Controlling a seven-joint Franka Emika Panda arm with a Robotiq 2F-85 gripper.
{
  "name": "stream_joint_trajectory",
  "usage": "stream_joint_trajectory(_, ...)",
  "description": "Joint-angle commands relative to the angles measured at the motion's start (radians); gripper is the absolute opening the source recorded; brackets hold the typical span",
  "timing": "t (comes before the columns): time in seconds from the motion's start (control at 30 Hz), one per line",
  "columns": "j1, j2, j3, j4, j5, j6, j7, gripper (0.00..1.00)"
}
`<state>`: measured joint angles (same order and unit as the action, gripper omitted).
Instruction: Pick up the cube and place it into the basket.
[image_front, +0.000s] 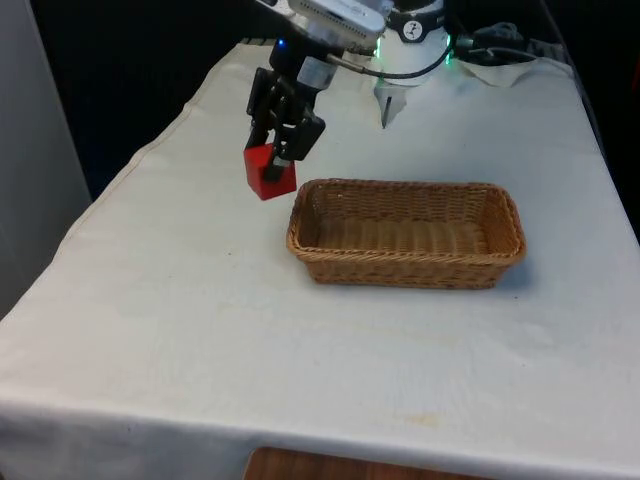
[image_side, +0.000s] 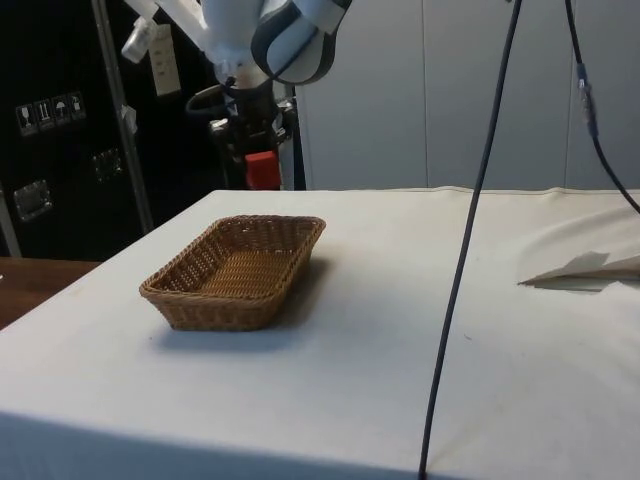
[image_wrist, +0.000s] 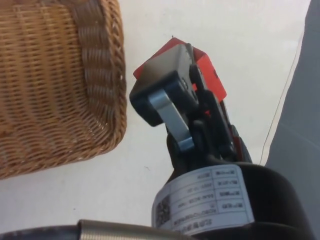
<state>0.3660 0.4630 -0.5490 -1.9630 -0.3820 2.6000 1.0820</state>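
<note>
One cube (image_front: 268, 172) (red) clamped between the gripper (image_front: 277, 156) fingers | held above the cloth (image_front: 200, 330) | just beside the basket (image_front: 405, 262), at the front view's left end

Front and side views share the basket (image_front: 405, 232); wrist view hangs close.

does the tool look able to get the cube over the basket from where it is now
Probably yes. The tool holds the red cube lifted off the cloth, just beside the basket at its short end, and the basket is open-topped with nothing between them.
</note>
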Motion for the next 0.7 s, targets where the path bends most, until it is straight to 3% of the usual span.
stream_joint_trajectory(0.0, 0.015, -0.01, -0.005, -0.006, -0.016, -0.005, 0.023, 0.04)
stream_joint_trajectory(0.17, 0.016, -0.021, 0.015, -0.01, -0.038, -0.021, 0.054, 0.04)
stream_joint_trajectory(0.2, 0.002, -0.016, 0.026, -0.004, -0.025, -0.023, 0.035, 0.04)
stream_joint_trajectory(0.23, 0.016, -0.023, 0.022, -0.011, -0.044, -0.027, 0.065, 0.04)
stream_joint_trajectory(0.47, 0.018, -0.03, 0.05, -0.012, -0.07, -0.044, 0.112, 0.04)
stream_joint_trajectory(0.5, 0.005, -0.023, 0.062, -0.005, -0.058, -0.045, 0.095, 0.04)
stream_joint_trajectory(0.53, 0.018, -0.031, 0.054, -0.012, -0.073, -0.047, 0.117, 0.04)
stream_joint_trajectory(0.67, 0.019, -0.036, 0.072, -0.012, -0.084, -0.061, 0.141, 0.04)
